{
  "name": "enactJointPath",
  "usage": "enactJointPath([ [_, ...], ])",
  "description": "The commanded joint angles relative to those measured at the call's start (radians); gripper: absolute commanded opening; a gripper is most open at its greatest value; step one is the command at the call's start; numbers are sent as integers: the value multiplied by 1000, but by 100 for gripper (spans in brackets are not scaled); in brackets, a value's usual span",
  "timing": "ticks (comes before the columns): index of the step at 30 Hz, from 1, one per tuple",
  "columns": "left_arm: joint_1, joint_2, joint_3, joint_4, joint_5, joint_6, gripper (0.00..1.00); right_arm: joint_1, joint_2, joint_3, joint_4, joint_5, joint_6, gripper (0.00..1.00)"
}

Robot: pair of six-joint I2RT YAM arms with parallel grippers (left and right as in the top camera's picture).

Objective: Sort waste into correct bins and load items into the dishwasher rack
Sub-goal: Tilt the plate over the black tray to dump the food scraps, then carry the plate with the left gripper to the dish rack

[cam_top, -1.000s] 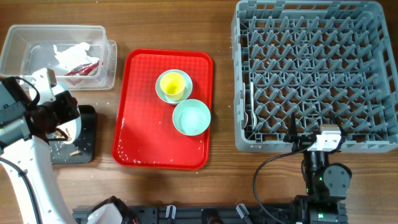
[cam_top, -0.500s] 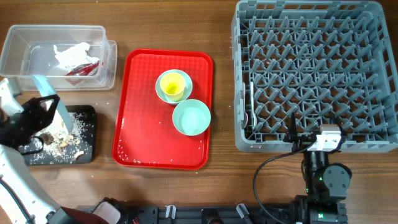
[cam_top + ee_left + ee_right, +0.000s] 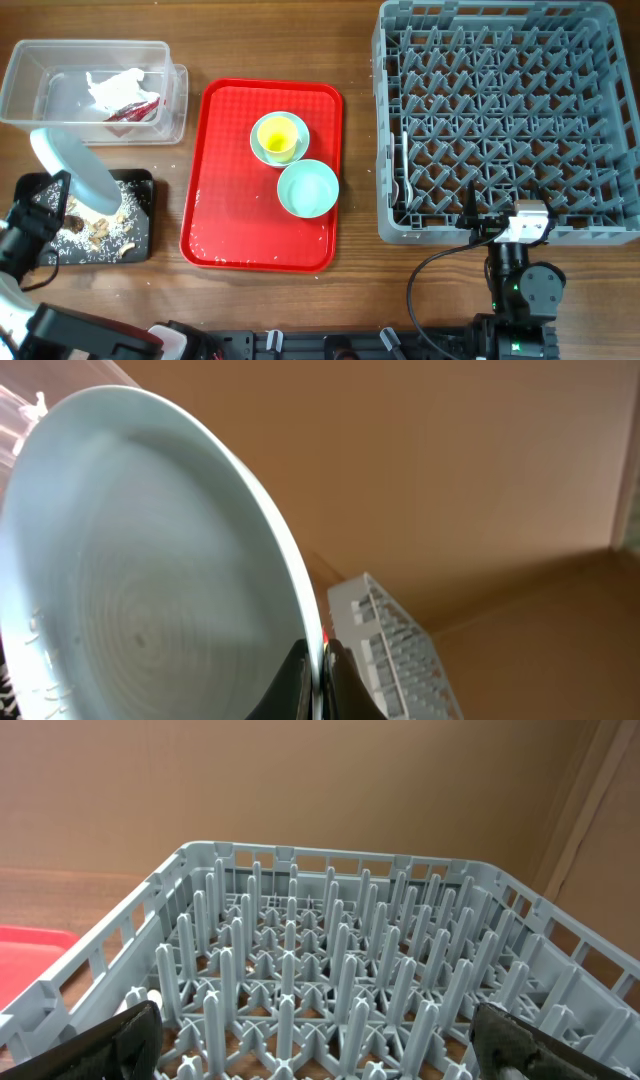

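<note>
Tightly the left gripper (image 3: pixel 318 665) clamps the pale blue plate (image 3: pixel 140 580), tilted above the crumb-strewn black tray (image 3: pixel 145 205). The right gripper (image 3: pixel 325 1045) gapes empty before the dishwasher rack (image 3: pixel 330 920); napkin (image 3: pixel 112 84) and red wrapper (image 3: pixel 132 110) lie in the clear tub (image 3: pixel 25 95)

The dishwasher rack (image 3: pixel 500 120) is filling the bench's (image 3: pixel 360 200) far right corner. A bare strip is running between it and the red tray (image 3: pixel 225 170) at mid-bench. Along the left edge, the clear tub (image 3: pixel 90 44), black tray (image 3: pixel 143 235) and tilted plate (image 3: pixel 80 175) are crowding the passage.
</note>
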State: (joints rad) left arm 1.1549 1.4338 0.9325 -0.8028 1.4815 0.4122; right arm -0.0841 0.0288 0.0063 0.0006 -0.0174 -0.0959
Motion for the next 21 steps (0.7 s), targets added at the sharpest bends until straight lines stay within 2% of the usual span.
enactJointPath([
  [1, 44, 7, -29, 3, 96, 53, 4, -5, -2, -1, 6, 17, -10, 100],
  [7, 44, 31, -29, -30, 97, 72, 4, -5, -2, -1, 6, 17, -10, 100],
  [9, 42, 4, -29, -41, 82, 134, 4, -5, -2, -1, 6, 17, -9, 100],
  [10, 54, 11, -29, -1, 0, 38, 4, -5, -2, -1, 6, 17, -10, 100],
  [11, 59, 23, -29, 2, 39, 8, 4, -5, -2, -1, 6, 17, -10, 100],
  [12, 55, 19, -27, -23, 91, 74, 4, -5, -2, -1, 6, 17, -10, 100],
  [13, 66, 12, -27, -16, -10, 48, 4, -5, -2, -1, 6, 17, -10, 100],
  [15, 62, 15, -29, -14, 72, 80, 4, -5, -2, -1, 6, 17, -10, 100],
  [16, 61, 15, -29, -6, 25, 37, 4, -5, -2, -1, 6, 17, -10, 100],
  [17, 55, 15, -29, -8, 45, 37, 4, -5, -2, -1, 6, 17, -9, 100],
  [19, 20, 3, -29, -3, 69, 41, 4, -5, -2, -1, 6, 17, -9, 100],
  [21, -77, -62, -25, 3, 17, 52, 4, -5, -2, -1, 6, 17, -9, 100],
])
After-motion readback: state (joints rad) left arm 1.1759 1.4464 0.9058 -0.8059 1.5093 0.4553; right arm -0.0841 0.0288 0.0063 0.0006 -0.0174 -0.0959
